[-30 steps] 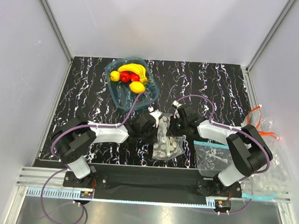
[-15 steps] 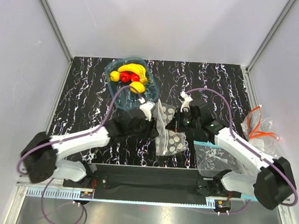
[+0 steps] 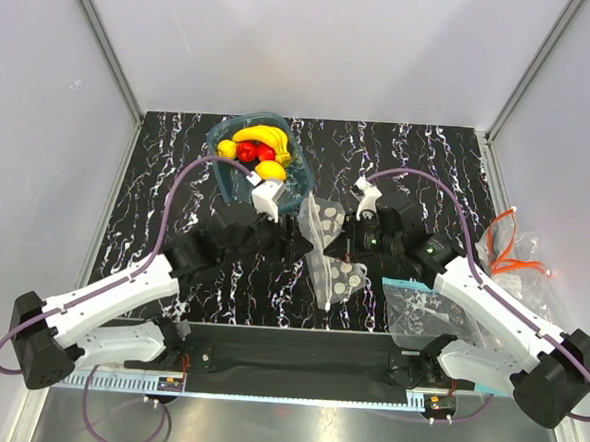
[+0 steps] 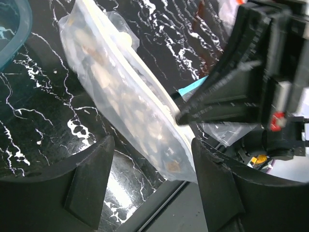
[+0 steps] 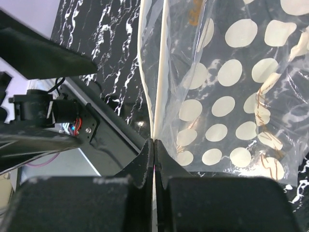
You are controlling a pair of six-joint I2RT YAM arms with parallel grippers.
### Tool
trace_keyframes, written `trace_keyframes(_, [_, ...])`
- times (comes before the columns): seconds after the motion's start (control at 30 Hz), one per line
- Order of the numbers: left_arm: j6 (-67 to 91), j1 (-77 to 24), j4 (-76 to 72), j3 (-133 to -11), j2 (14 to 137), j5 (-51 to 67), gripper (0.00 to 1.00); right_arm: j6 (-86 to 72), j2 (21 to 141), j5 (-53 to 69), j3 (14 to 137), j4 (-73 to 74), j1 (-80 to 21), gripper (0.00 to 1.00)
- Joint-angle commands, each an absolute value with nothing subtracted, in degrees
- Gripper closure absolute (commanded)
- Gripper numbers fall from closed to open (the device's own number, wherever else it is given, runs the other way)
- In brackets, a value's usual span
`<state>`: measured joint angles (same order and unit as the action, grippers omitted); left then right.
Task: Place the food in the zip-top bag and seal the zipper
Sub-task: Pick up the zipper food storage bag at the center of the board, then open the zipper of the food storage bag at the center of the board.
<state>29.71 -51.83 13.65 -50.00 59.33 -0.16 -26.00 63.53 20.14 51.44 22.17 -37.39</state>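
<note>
While the right claw (image 5: pixel 153 143) is pressed together on the thin pale zipper strip (image 5: pixel 159 72), the clear crinkly plastic bag with white polka dots (image 3: pixel 331 258) hangs from that single pinch at the middle of the top view, lifted and on edge above the black, white-veined table (image 3: pixel 156 193). The left claw (image 4: pixel 152 145) is spread, its two dark fingers at the lower left and lower right of its own wrist view. The bag runs across the gap beyond them and, as far as I can tell, touches neither.

The food is all in the teal-tinted clear plastic tub (image 3: pixel 295 186) at the upper middle of the top view: the yellow toy banana bunch (image 3: pixel 263 136), the round red pieces (image 3: pixel 247 151) and the yellow lemon-like pieces (image 3: pixel 271 170). None of it is in the bag.

The main risk, in my judgement, is that narrow grip. A tug from the left claw could slide the slick strip out of the right claw and drop the bag. The mouth looks flat, so a left claw closing across both layers would grab the bag without parting it, and the food would have no way in. The two claws also work very close together, so a small misalignment could knock one into the other. The left arm's purple cable (image 3: pixel 193 170) arcs past the tub and might snag its rim.
</note>
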Motion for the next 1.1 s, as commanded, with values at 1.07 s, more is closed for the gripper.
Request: trace_keyframes(1.07, [30.1, -46.6, 14.3, -61.0, 70.7, -1.1, 0.39, -23.8, 65.6, 15.6, 58.9, 27.3, -42.8, 1.0])
